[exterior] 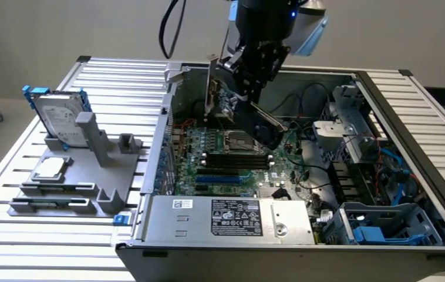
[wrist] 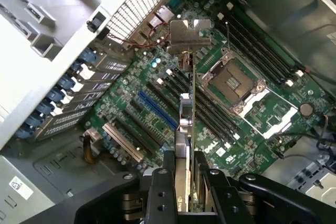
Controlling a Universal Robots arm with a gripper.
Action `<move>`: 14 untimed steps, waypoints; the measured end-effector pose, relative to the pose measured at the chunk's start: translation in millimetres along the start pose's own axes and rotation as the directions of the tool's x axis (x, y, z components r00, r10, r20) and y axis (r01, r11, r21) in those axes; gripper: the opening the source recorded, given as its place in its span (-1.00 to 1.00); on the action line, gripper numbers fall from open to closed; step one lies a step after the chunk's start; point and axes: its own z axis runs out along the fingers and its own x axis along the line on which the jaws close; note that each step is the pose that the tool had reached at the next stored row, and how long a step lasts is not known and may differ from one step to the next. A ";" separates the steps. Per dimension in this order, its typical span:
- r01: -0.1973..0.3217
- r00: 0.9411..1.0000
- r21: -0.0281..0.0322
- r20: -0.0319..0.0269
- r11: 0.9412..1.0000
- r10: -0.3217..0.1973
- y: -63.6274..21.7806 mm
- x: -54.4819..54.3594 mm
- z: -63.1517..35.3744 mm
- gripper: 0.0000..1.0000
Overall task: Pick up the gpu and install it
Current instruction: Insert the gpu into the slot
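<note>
My gripper [exterior: 248, 94] hangs over the open computer case [exterior: 410, 147], shut on the gpu [exterior: 255, 122]. The card is tilted, its black cover facing the exterior view's right, and it floats above the motherboard [exterior: 206, 153] near the processor socket [exterior: 238, 141]. From the wrist the gpu [wrist: 187, 124] appears edge-on between my gripper [wrist: 185, 169] fingers [wrist: 158, 182], its silver end bracket [wrist: 190, 36] farthest away. Under it lie the black and blue expansion slots [wrist: 155, 109], apart from the card.
A grey fixture [exterior: 89, 176] on the slatted table carries a silver hard drive in a blue frame [exterior: 58, 117] and a small square processor chip [exterior: 50, 168]. Inside the case are the power supply [exterior: 231, 217], memory slots [wrist: 257, 45], cables [exterior: 316, 97] and the rear grille [wrist: 142, 9].
</note>
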 end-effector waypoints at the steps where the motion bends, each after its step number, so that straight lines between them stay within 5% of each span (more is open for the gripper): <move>1: 0.018 1.000 0.001 0.000 1.000 -0.018 0.0 -0.1 0.5 -0.48; 8: 0.145 0.989 0.010 0.004 0.989 -0.145 0.0 -0.6 7.9 -0.48; 11: 0.198 0.980 0.012 0.009 0.980 -0.198 0.0 -0.8 10.9 -0.48; 14: 0.251 0.968 0.010 0.019 0.968 -0.251 0.1 -0.9 13.0 -0.48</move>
